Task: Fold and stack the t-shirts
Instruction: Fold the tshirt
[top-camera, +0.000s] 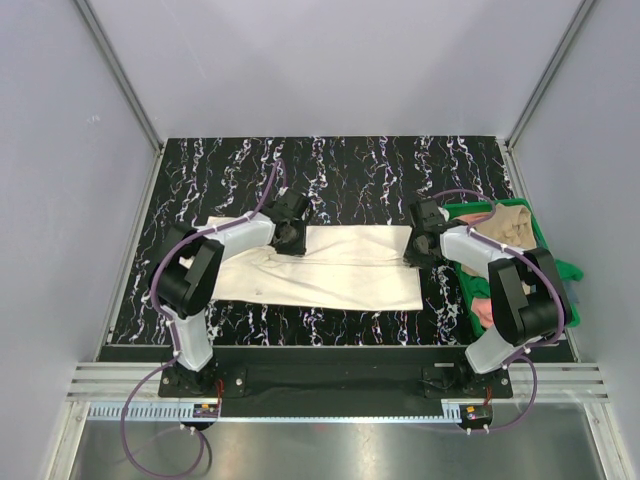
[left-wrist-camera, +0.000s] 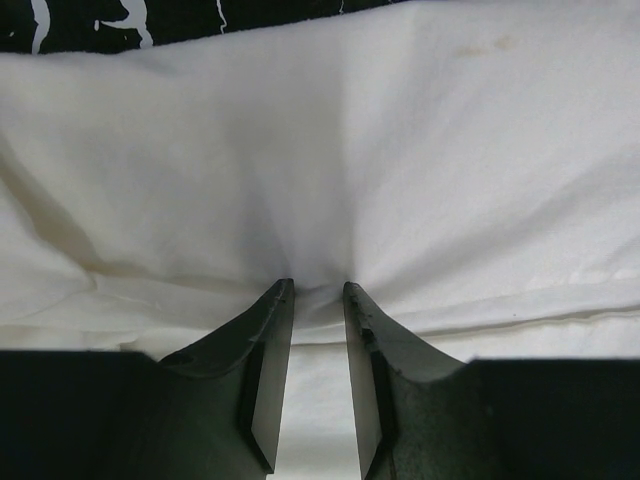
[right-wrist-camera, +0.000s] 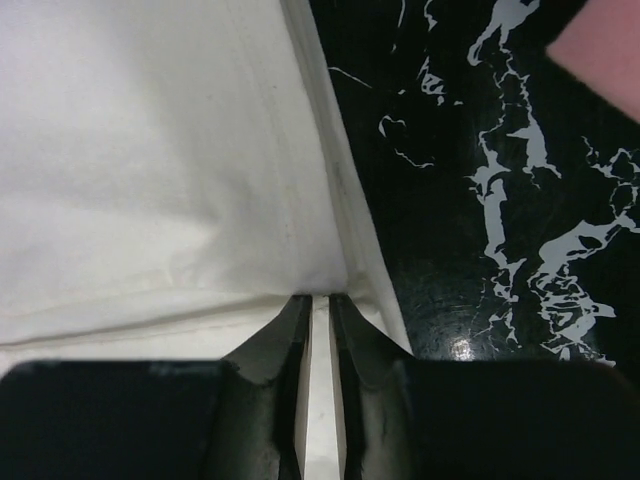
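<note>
On the black white-veined bench, the large cream cloth t-shirt lies spread across the middle. The left pincer is clamped on a bunched fold near its far edge. The right pincer grips its right edge.

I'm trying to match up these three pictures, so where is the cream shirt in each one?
Top: the cream shirt lies flat across the middle.
Left wrist: it fills most of the frame, puckered at the left hand.
Right wrist: it fills the left half, its edge at the right hand.
Shared landmark: the black marbled table beside it.
</note>
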